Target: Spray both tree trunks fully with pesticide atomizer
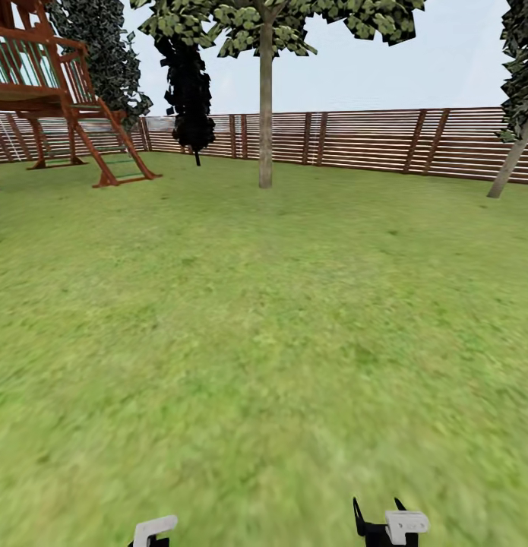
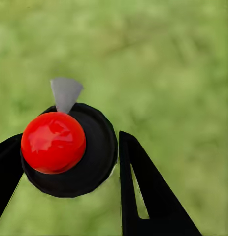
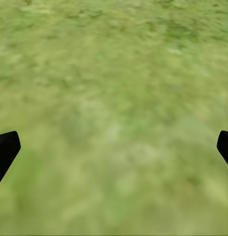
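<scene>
Fingers of the left gripper pinch the black, red-capped pesticide atomizer between them; right gripper spread wide over green grass.

Red-capped black pesticide atomizer sits clamped between left pincer fingers.

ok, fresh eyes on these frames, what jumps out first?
The glossy red cap of the black spray bottle, seen from above in the left wrist view between the left gripper's black fingers, over grass. In the head view, a tree with a pale trunk stands mid-lawn ahead before the slatted wooden fence, with a red-brown play tower at far left. The right gripper hangs open over bare grass.
</scene>
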{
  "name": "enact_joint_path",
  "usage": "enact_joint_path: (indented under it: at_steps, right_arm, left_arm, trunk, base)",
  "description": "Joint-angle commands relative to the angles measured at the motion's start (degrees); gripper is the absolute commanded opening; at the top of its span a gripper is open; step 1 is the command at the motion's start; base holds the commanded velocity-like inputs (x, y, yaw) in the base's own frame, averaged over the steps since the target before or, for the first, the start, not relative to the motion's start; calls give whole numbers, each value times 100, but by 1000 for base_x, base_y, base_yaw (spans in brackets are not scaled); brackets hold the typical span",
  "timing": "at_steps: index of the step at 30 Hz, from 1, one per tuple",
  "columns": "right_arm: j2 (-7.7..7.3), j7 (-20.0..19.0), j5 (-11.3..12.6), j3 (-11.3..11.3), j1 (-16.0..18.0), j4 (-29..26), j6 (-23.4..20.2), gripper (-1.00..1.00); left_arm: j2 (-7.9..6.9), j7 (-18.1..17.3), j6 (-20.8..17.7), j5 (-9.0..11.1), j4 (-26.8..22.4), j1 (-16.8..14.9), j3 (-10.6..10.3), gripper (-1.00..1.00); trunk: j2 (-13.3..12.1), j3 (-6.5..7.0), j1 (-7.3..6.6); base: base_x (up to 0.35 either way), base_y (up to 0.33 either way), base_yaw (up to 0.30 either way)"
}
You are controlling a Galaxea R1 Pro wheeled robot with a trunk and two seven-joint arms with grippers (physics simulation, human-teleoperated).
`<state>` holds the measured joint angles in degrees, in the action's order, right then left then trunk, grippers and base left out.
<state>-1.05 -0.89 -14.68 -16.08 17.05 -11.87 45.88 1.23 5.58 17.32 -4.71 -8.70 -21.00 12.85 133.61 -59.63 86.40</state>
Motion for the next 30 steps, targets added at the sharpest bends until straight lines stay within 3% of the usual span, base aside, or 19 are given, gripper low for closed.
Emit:
enact_joint_path:
  at_steps: [1,30]
  right_arm:
    - [0,1,0,0,0,0,0,100]
    - [0,0,-1,0,0,1,0,100]
  left_arm:
    - [0,4,0,-2,0,0,-1,-100]
    - [0,4,0,-4,0,0,-2,-100]
  trunk:
    - [0,0,0]
    - [0,0,0]
  base:
    - [338,0,0]
    - [338,0,0]
